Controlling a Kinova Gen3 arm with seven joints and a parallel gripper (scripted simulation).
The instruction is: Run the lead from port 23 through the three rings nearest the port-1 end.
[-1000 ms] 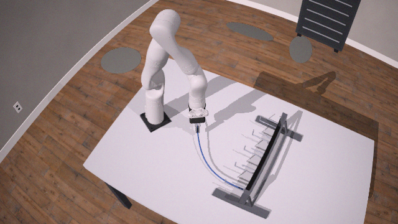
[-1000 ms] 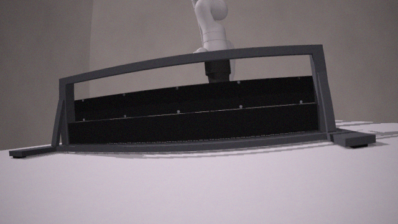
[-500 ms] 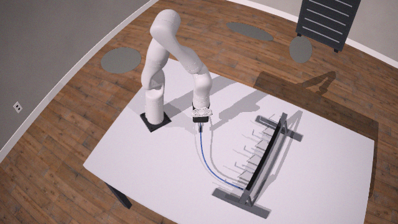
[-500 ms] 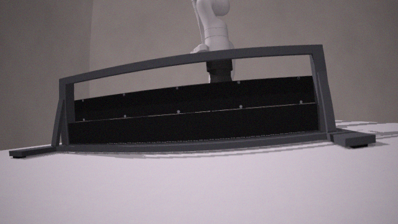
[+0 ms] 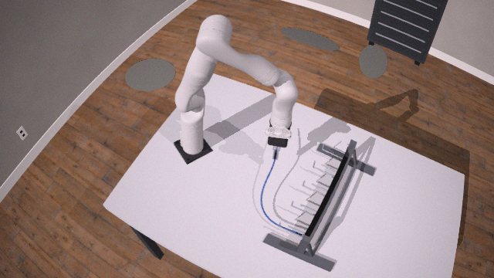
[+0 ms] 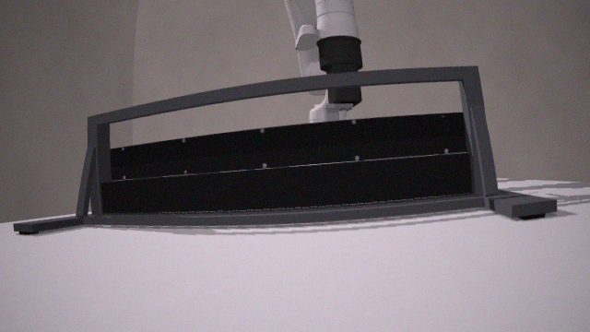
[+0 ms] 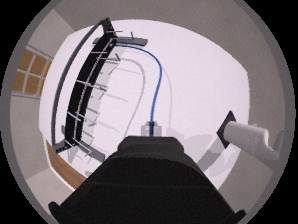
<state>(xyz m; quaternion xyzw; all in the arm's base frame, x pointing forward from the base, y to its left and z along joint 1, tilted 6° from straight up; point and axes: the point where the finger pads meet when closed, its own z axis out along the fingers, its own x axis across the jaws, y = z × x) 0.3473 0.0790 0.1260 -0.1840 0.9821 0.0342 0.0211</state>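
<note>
- The black two-finger gripper (image 5: 275,154) on the white seven-joint arm (image 5: 216,58) hangs above the white table top (image 5: 193,216), pointing down, with its fingers narrowed onto the free end of the thin blue lead (image 5: 263,193).
- From the gripper the lead drops and bows in a long curve toward the near end of the dark grey rack frame (image 5: 349,152), where it meets the black patch panel (image 5: 326,197) low at its front.
- In the wrist view the lead (image 7: 158,83) runs up from the fingers, arcs left and reaches the panel's far end (image 7: 109,38); the plug itself is too small to make out.
- The lead lies in front of the thin grey cable-manager rings (image 5: 305,189), apart from them; none of the 3 rings at the other end carries it.
- The rack stands upright on its 2 grey cross feet (image 5: 299,251), well inside the table edges.
- In the exterior view the gripper (image 6: 343,94) shows behind the rack's top bar (image 6: 277,86), above the panel.
</note>
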